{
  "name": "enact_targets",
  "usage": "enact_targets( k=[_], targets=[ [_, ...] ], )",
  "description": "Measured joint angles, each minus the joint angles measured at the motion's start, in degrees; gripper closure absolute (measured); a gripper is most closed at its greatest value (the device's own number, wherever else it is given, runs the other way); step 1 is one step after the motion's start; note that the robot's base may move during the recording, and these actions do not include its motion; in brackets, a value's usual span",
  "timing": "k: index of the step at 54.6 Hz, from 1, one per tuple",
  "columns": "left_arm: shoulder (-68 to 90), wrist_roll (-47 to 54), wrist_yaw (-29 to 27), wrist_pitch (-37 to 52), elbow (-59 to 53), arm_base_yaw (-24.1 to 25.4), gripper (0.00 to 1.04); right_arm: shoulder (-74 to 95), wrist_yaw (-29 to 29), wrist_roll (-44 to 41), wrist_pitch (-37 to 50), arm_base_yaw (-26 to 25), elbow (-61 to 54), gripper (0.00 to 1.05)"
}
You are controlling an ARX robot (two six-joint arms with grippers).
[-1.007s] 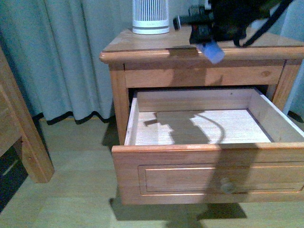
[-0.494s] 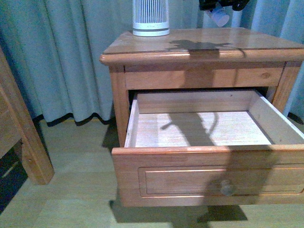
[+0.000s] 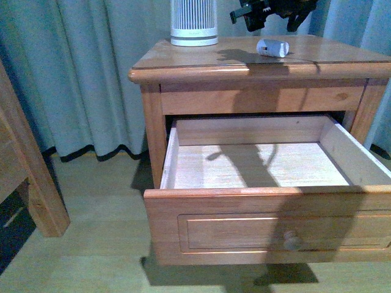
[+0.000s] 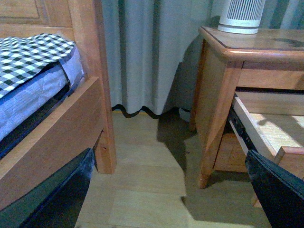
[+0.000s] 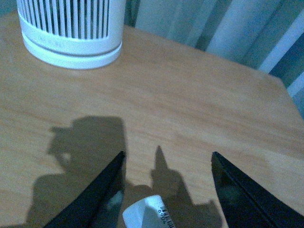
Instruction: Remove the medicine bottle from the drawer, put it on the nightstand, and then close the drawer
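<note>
We look at a grey-blue curtain [image 3: 91,79] hanging to the pale wooden floor [image 3: 91,256] behind a honey-brown nightstand [image 3: 183,58]. Its lower drawer [image 3: 244,229] stands well out from the carcass, the pale bare-wood inside crossed by the shadow of an arm and the round knob facing us. At the far left edge a wooden bed frame [image 3: 30,177] stands apart from the cabinet; from the left wrist we see checked bedding [image 4: 28,52] lying on it.

At the back of the cabinet top stands a white ribbed device [image 3: 193,24], upright. To its right, above the top and clear of it, we see the right gripper [image 3: 269,9] hanging dark against the curtain. From its own wrist camera the two fingers [image 5: 102,190] are spread wide and grip nothing. The left gripper [image 4: 168,156] is low between bed and cabinet, its fingers likewise spread wide with nothing between them.

The medicine bottle [image 3: 272,47] lies on its side on the nightstand top, right of the ribbed device and well apart from it, below the right gripper. In the right wrist view one end of it, bearing a barcode, shows between the parted fingers.
</note>
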Motion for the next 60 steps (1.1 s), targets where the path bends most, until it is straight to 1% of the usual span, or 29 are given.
enact_targets(
  k=[2, 4, 6, 9, 10, 13, 18, 23, 24, 27, 29, 31, 34, 35, 40, 45, 47, 48, 51, 52, 57, 60],
  targets=[
    [0.0, 0.0, 0.0, 0.0, 0.0, 0.0, 0.06, -0.5, -0.3, 0.0, 1.6, 0.0, -1.0, 0.39],
    [0.0, 0.0, 0.0, 0.0, 0.0, 0.0, 0.06, -2.1, -1.0, 0.3, 3.9, 0.1, -3.4, 0.31],
    [0.0, 0.0, 0.0, 0.0, 0.0, 0.0, 0.06, -3.3, -1.6, 0.5, 5.5, 0.2, -5.2, 0.26],
    [0.0, 0.0, 0.0, 0.0, 0.0, 0.0, 0.06, -6.7, -3.3, 1.5, 8.6, 0.3, -10.1, 0.16],
    [0.0, 0.0, 0.0, 0.0, 0.0, 0.0, 0.06, -7.4, -3.6, 1.7, 9.1, 0.4, -11.0, 0.15],
    [0.0, 0.0, 0.0, 0.0, 0.0, 0.0, 0.06, -12.7, -5.4, 4.3, 11.4, 0.7, -17.4, 0.06],
    [0.0, 0.0, 0.0, 0.0, 0.0, 0.0, 0.06, -23.3, -8.6, 8.8, 14.1, 1.4, -28.2, 0.07],
    [0.0, 0.0, 0.0, 0.0, 0.0, 0.0, 0.06, -37.1, -11.8, 13.7, 18.4, 2.4, -43.7, 0.07],
    [0.0, 0.0, 0.0, 0.0, 0.0, 0.0, 0.06, -38.5, -12.0, 13.9, 18.8, 2.5, -45.3, 0.07],
    [0.0, 0.0, 0.0, 0.0, 0.0, 0.0, 0.06, -46.6, -12.5, 15.8, 20.9, 3.1, -54.8, 0.07],
    [0.0, 0.0, 0.0, 0.0, 0.0, 0.0, 0.06, -50.3, -12.5, 16.8, 21.1, 3.4, -59.7, 0.10],
    [0.0, 0.0, 0.0, 0.0, 0.0, 0.0, 0.06, -54.9, -12.7, 17.9, 21.3, 3.7, -66.2, 0.17],
    [0.0, 0.0, 0.0, 0.0, 0.0, 0.0, 0.06, -60.4, -11.3, 18.5, 22.0, 4.5, -76.0, 0.27],
    [0.0, 0.0, 0.0, 0.0, 0.0, 0.0, 0.06, -61.1, -11.2, 18.7, 22.1, 4.6, -77.6, 0.28],
    [0.0, 0.0, 0.0, 0.0, 0.0, 0.0, 0.06, -67.6, -8.8, 21.0, 22.9, 5.9, -94.2, 0.47],
    [0.0, 0.0, 0.0, 0.0, 0.0, 0.0, 0.06, -69.2, -6.4, 22.4, 25.4, 6.9, -104.3, 0.63],
    [0.0, 0.0, 0.0, 0.0, 0.0, 0.0, 0.06, -68.4, -5.1, 22.4, 28.0, 7.3, -107.8, 0.70],
    [0.0, 0.0, 0.0, 0.0, 0.0, 0.0, 0.06, -68.1, -4.9, 22.4, 28.8, 7.4, -108.5, 0.72],
    [0.0, 0.0, 0.0, 0.0, 0.0, 0.0, 0.06, -64.7, -3.2, 21.9, 35.1, 8.1, -112.1, 0.82],
    [0.0, 0.0, 0.0, 0.0, 0.0, 0.0, 0.06, -63.9, -2.8, 21.6, 36.4, 8.2, -112.5, 0.84],
    [0.0, 0.0, 0.0, 0.0, 0.0, 0.0, 0.06, -52.6, -1.0, 19.3, 50.2, 8.3, -113.4, 1.02],
    [0.0, 0.0, 0.0, 0.0, 0.0, 0.0, 0.06, -46.7, -0.4, 17.9, 55.7, 8.0, -112.5, 1.01]
  ],
)
